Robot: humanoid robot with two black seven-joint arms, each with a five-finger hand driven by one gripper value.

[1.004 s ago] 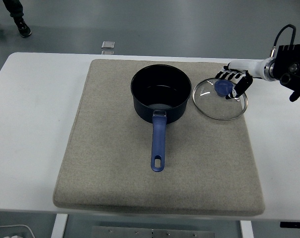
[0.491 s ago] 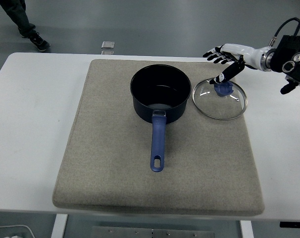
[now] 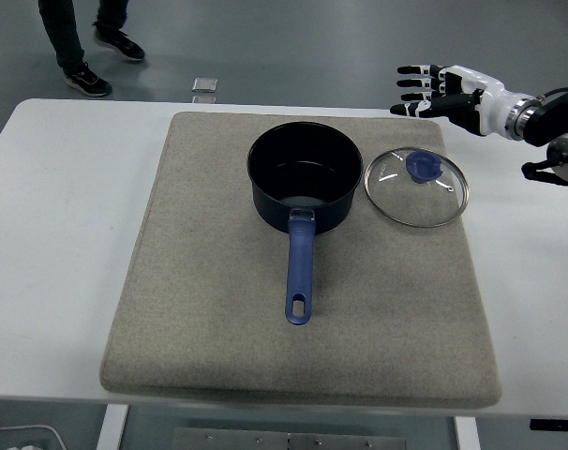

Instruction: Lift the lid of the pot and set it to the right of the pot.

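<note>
A dark blue pot [image 3: 305, 175] stands uncovered on the grey mat [image 3: 209, 309], its blue handle [image 3: 300, 272] pointing toward the near edge. Just to the pot's right, the glass lid [image 3: 417, 187] with a blue knob [image 3: 423, 166] lies flat on the mat. My right hand [image 3: 432, 92] hovers above and behind the lid, near the mat's far right corner, fingers spread and holding nothing. It is clear of the lid. My left arm is out of view.
The mat covers most of the white table [image 3: 50, 234]. A person's legs and shoes [image 3: 82, 42] stand on the floor beyond the far left edge. A small square object [image 3: 204, 85] lies on the floor behind the table.
My right hand let go of the lid's knob, opened, and rose up and back away from it. The lid stays put to the pot's right. The person on the floor walked rightward.
</note>
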